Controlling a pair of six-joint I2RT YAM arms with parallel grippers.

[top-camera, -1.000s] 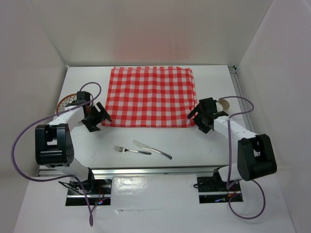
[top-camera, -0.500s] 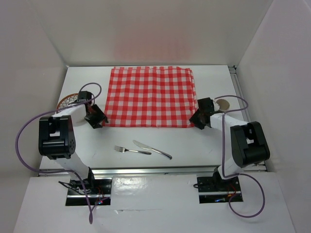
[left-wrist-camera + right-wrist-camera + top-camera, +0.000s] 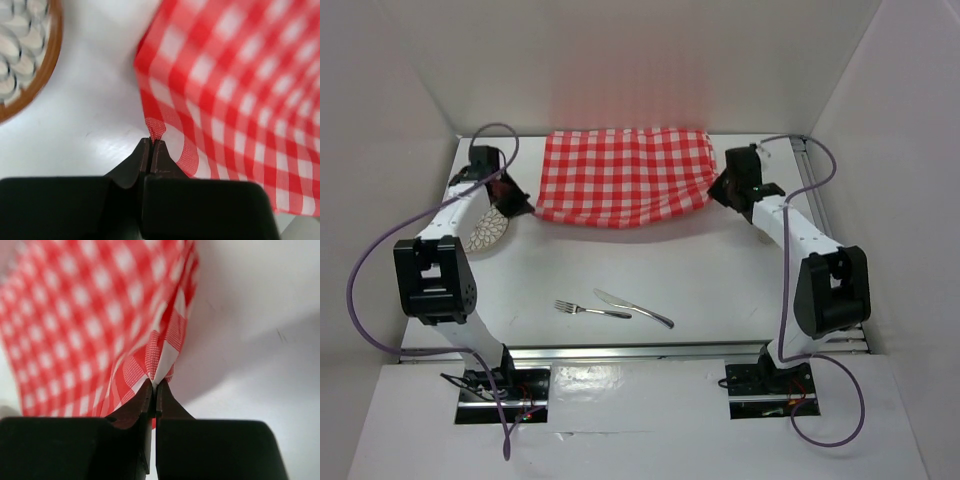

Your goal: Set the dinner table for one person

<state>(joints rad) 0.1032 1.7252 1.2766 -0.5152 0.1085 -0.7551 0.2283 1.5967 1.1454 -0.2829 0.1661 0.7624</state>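
Claws first: my left claw (image 3: 151, 141) is pinched tight on one near corner of the checked cloth (image 3: 620, 180) and my right claw (image 3: 153, 383) on the other, with the cloth's near edge sagging between them. The white bench (image 3: 720, 290) spreads beneath everything. A fork (image 3: 578, 309) and knife (image 3: 632, 308) lie just beside each other near its front rail, and a round patterned plate (image 3: 485, 235) sits by my left arm.

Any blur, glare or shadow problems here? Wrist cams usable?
Top view: sharp, even light, faint pink tint on the back wall above the cloth. Left wrist: plate and far cloth soft, weave sharp only by the left gripper. Right wrist: same falloff past the right gripper; soft shadow on the table.
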